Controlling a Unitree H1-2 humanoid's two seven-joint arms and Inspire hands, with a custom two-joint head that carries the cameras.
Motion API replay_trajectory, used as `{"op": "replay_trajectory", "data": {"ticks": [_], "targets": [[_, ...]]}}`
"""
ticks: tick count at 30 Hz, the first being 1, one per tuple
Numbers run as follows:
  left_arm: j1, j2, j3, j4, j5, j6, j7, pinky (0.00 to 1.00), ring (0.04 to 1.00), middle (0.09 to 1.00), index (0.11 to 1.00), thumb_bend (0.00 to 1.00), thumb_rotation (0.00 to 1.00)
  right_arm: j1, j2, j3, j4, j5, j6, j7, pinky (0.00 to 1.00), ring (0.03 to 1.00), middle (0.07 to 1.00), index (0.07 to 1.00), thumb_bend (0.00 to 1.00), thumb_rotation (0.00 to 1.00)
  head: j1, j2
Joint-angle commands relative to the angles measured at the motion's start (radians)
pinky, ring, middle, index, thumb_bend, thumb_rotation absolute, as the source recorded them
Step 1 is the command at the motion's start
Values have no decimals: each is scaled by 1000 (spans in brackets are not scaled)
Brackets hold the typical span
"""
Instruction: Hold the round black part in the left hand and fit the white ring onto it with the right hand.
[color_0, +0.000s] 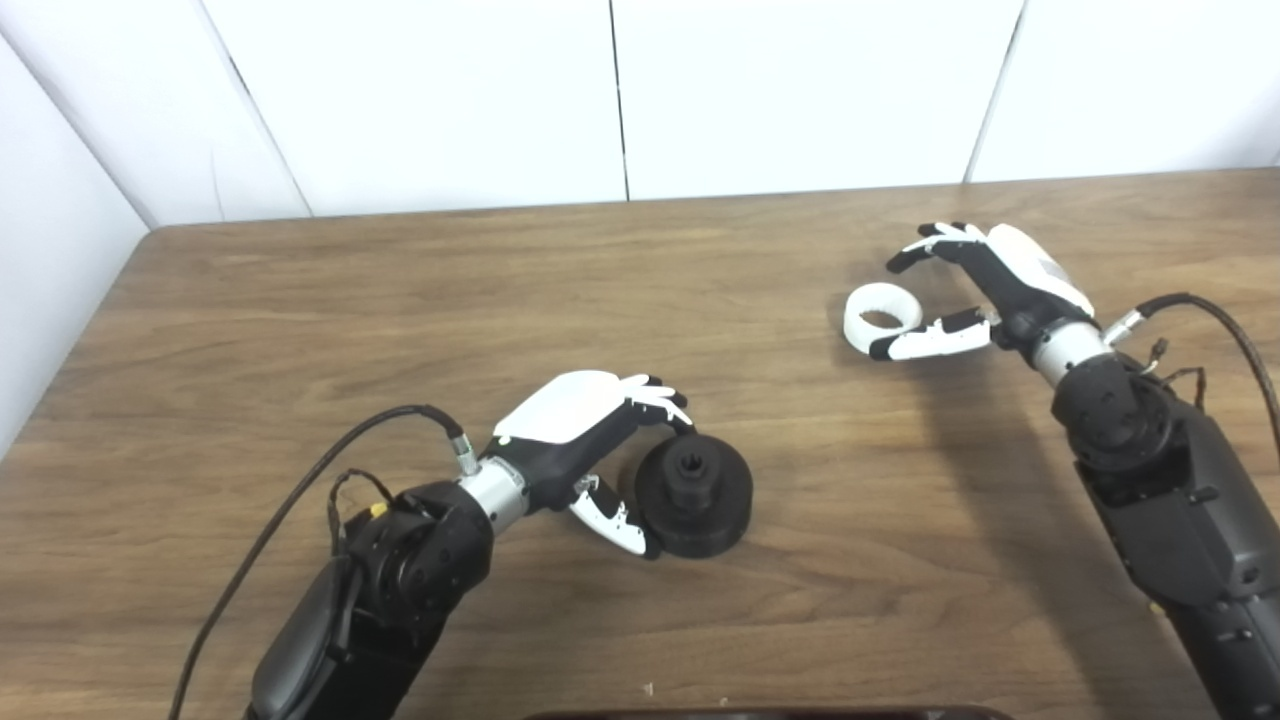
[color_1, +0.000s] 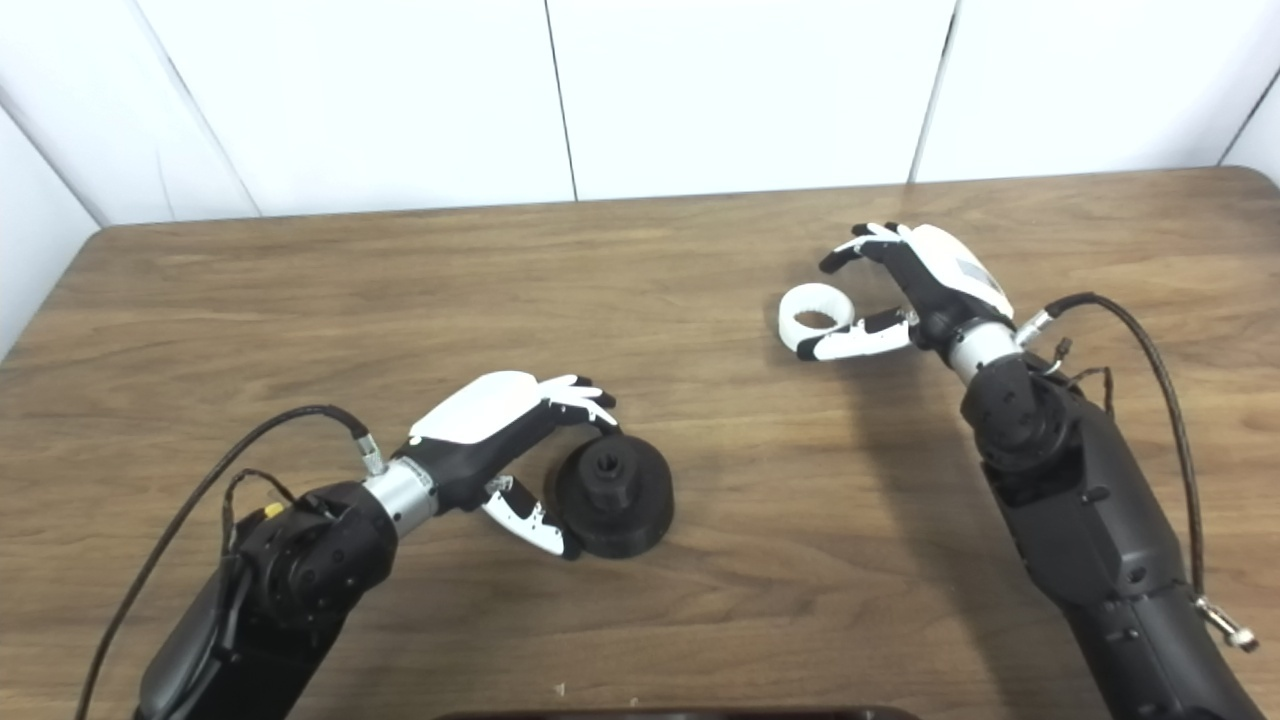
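Wood-grain worktop (color_0: 400, 300), round black part (color_0: 694, 494) sitting flat near the front, white ring (color_0: 881, 318) lying well apart, far right

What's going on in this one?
A humanoid is starting an assembly at a wooden table. Its left robot hand is curled around the black part, which sits on the table near the front. Its right robot hand is open at the white ring farther back on the right, thumb alongside it. Neither piece looks lifted, and the two are well apart.
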Motion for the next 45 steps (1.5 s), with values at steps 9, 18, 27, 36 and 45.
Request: {"op": "replay_trajectory", "data": {"ticks": [9,18,27,36,45], "targets": [[-21,12,2,-23,30,10,-7,834,968,907,497,518,83,-72,-2,5,40,3,-39,-19,991,1000,930,731,893,354,8,0],[-21,14,1,-30,42,5,-9,818,963,905,497,518,84,-91,-2,13,63,-4,-37,-17,983,1000,928,733,877,369,12,2],[-15,10,6,-39,29,14,-14,825,968,908,497,518,82,-108,-5,22,78,-4,-41,-15,951,1000,926,732,872,379,13,3],[-17,10,5,-37,31,12,-10,812,967,909,497,517,83,-114,-6,24,80,2,-37,-9,948,1000,927,733,871,374,13,8],[-15,8,6,-31,27,8,-5,819,969,909,497,518,84,-109,-7,23,74,3,-38,-10,933,999,920,730,874,375,15,9]]}}
